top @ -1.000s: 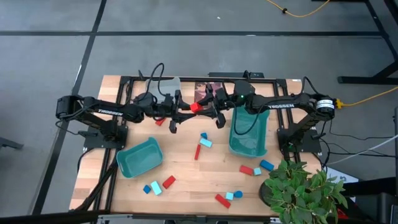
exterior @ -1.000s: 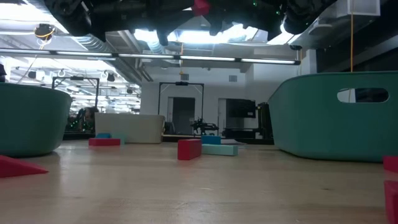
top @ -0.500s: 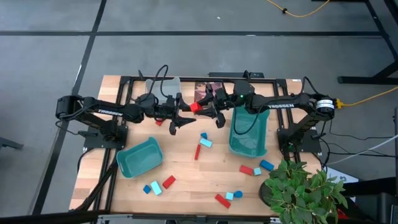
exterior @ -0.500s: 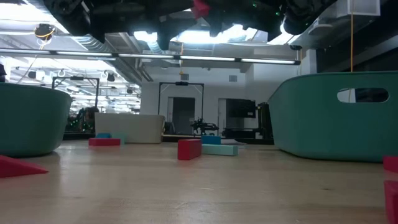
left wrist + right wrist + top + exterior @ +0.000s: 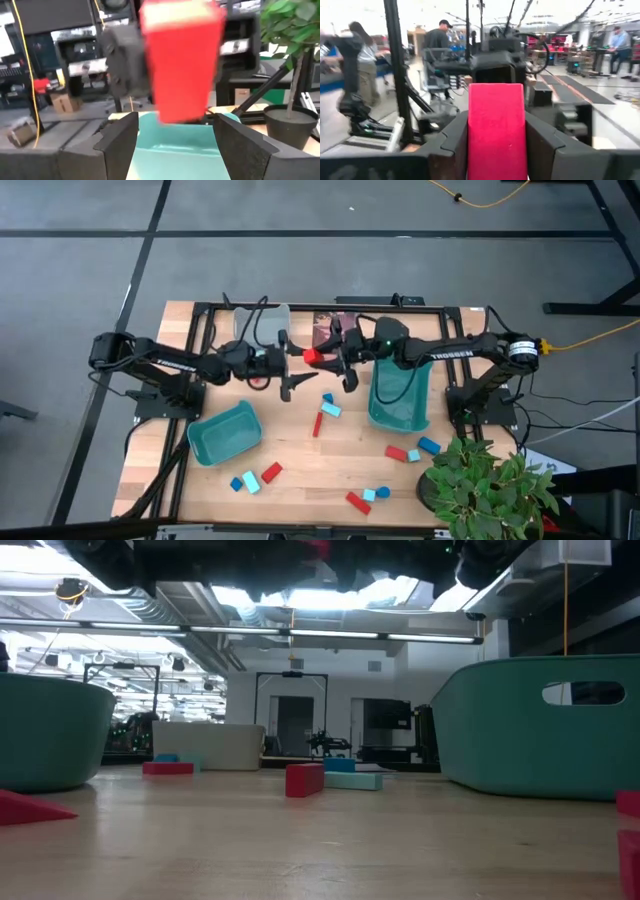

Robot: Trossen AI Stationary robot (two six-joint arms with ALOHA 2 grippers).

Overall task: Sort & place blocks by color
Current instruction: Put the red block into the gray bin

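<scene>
A red block [image 5: 312, 357] hangs high above the table's far middle, with my right gripper [image 5: 322, 358] shut on it. My left gripper [image 5: 292, 368] faces it from the left, open; in the left wrist view its fingers [image 5: 120, 142] stand on either side of the red block [image 5: 182, 60] without touching it. Red, dark blue and cyan blocks lie loose on the table, among them a red bar [image 5: 318, 423], a cyan block [image 5: 330, 409] and a red one [image 5: 305, 779]. My right gripper pinches the red block's two opposite sides [image 5: 496, 125] between its two fingers [image 5: 456, 142]. The fingers lie about level and come from the table's right. The block is lifted clear, its free end [image 5: 182, 30] sticking out toward my left gripper.
One teal bin [image 5: 225, 432] stands near left, another teal bin [image 5: 400, 392] at the right below my right arm, and a grey bin [image 5: 262, 320] and dark card [image 5: 335, 328] at the far edge. A potted plant [image 5: 485, 480] fills the near right corner.
My left gripper has opened, let go of the red block and rolled at the wrist. My right gripper keeps the block and has shifted a little toward the table's left with it.
</scene>
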